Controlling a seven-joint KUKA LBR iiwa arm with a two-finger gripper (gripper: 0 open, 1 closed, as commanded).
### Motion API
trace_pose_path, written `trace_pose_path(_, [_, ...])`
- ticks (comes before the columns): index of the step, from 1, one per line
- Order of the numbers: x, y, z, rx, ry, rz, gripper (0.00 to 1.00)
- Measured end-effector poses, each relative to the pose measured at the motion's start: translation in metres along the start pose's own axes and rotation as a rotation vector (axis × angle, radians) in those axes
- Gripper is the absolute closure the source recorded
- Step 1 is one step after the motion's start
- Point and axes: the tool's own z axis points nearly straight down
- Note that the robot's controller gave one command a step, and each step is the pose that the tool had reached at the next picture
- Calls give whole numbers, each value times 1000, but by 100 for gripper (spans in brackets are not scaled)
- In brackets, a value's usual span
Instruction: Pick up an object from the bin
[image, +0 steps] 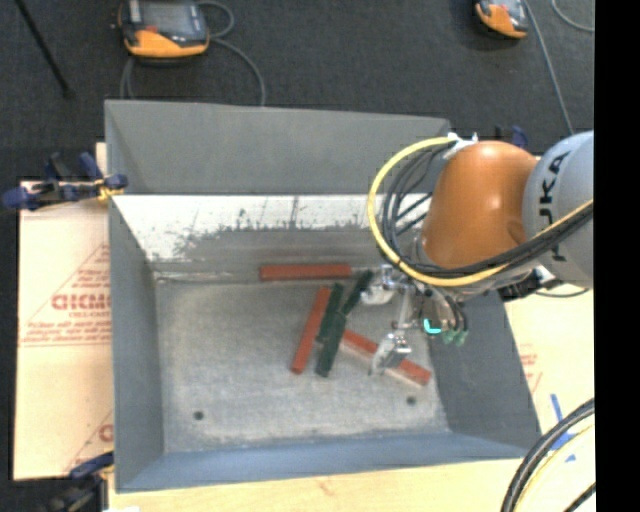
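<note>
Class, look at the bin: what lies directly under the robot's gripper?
A short flat red stick on the grey metal bin floor; the gripper covers its middle.

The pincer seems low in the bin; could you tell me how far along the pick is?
Done: the pincer sits low over the short red bar right of the dark green bar. In hand: nothing visibly gripped; every bar lies on the bin floor. Left: grasping one and lifting it out.
</note>
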Motion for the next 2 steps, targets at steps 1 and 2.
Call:
trace_pose_path(1, [-2,0,-4,1,-7,-1,0])
trace_pose_path(2, [-24,12,31,3,-16,-167,0])
